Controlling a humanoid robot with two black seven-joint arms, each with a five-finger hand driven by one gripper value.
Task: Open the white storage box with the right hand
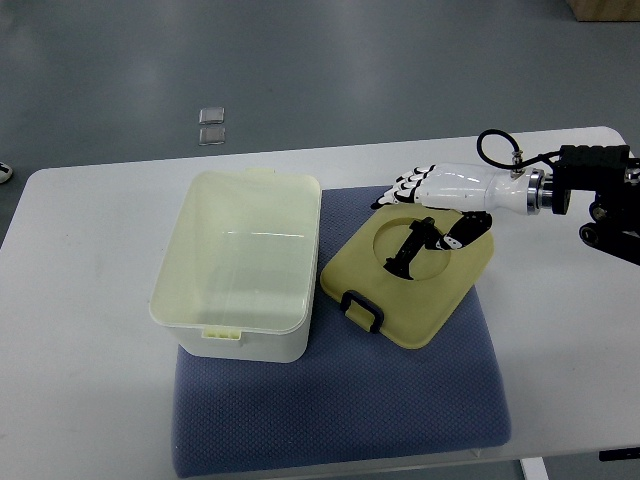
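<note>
Blue mat [340,420] carries open white storage box [240,265], lid [410,280] off beside it. Right hand [425,190] over lid, fingers relaxed, empty. Opening looks done; next, withdraw.

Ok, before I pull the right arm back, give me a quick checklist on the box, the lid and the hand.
1. Lid off the white storage box: ok.
2. Lid lying flat on the blue mat, beside the box: ok.
3. Right robot hand above the lid's far edge, fingers spread: ok.
4. Hand fully free of the lid: cannot tell.
5. Box interior shows no contents: ok.
6. Left arm: not in view.
</note>
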